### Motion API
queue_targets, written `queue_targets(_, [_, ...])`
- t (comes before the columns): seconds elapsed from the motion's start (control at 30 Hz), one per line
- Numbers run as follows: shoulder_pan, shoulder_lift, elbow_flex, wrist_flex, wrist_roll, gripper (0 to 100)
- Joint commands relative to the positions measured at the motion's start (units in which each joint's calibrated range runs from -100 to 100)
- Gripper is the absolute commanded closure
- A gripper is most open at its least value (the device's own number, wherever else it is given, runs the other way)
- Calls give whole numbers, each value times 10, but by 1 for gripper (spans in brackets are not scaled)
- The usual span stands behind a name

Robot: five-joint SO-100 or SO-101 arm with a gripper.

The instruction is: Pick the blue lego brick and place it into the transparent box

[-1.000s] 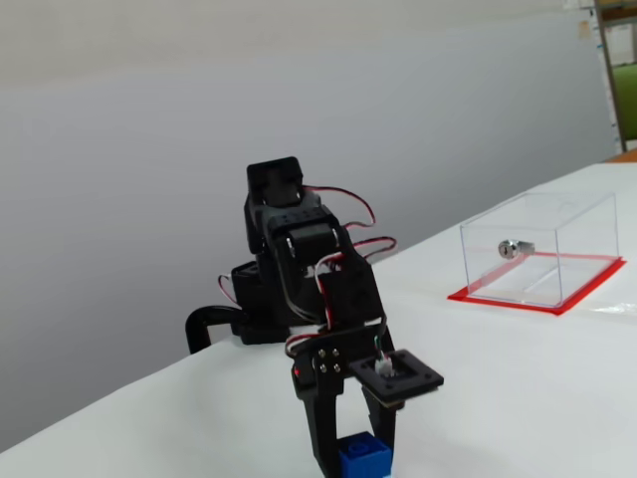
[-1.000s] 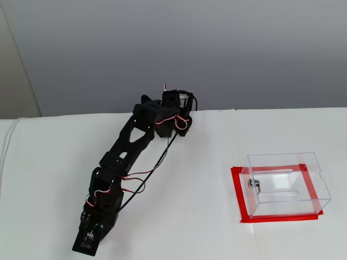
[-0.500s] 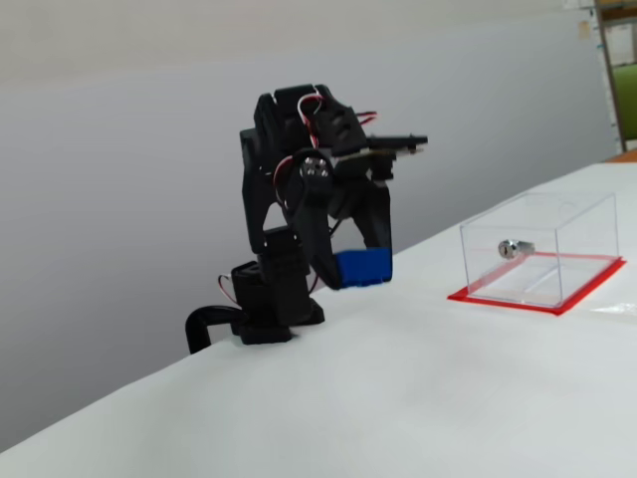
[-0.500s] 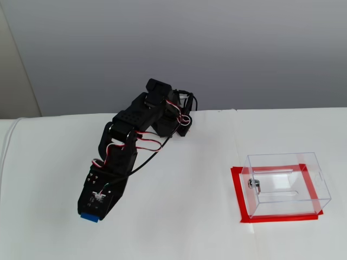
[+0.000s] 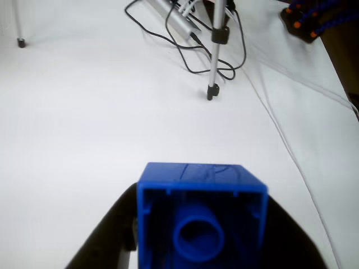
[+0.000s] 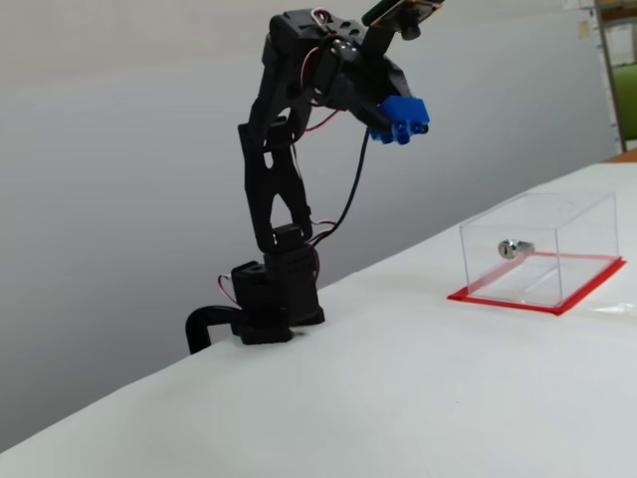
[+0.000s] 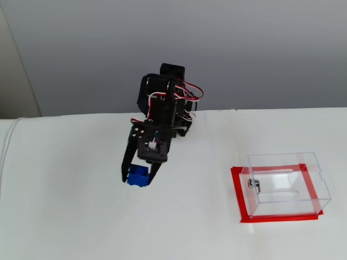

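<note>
The blue lego brick (image 5: 201,216) fills the lower middle of the wrist view, its hollow underside toward the camera, clamped between black fingers. In both fixed views my gripper (image 6: 396,112) (image 7: 139,174) is shut on the brick (image 6: 400,118) (image 7: 137,176) and held high above the table. The transparent box (image 6: 537,249) (image 7: 286,183) stands on its red base sheet (image 6: 580,291) (image 7: 237,196) well to the right of the gripper in both fixed views. A small silver metal lock is fixed in the box's side wall.
The arm's black base (image 6: 269,304) sits at the table's back edge. In the wrist view a tripod leg (image 5: 214,50) with black cables (image 5: 190,53) stands on the white table, and an orange-studded object (image 5: 314,19) lies at the top right.
The arm has lifted the brick from low over the table to high up and swung it rightward toward the box. The box has not moved.
</note>
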Motion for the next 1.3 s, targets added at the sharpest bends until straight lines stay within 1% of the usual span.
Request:
queue_targets(0.0, [-94, -52, -21, 25, -3, 85])
queue_targets(0.27, [-338, -70, -21, 33, -3, 84])
queue_targets(0.43, [-453, -59, -17, 32, -3, 84])
queue_targets(0.6, [-565, -60, 72, -8, -3, 84])
queue_targets(0.77, [-631, -60, 143, -26, -3, 84])
queue_targets(0.97, [-694, -60, 237, -99, -5, 84])
queue_targets(1.13, [-708, -59, 306, -141, -29, 84])
queue_targets(1.27, [-720, -33, 324, -173, -32, 84])
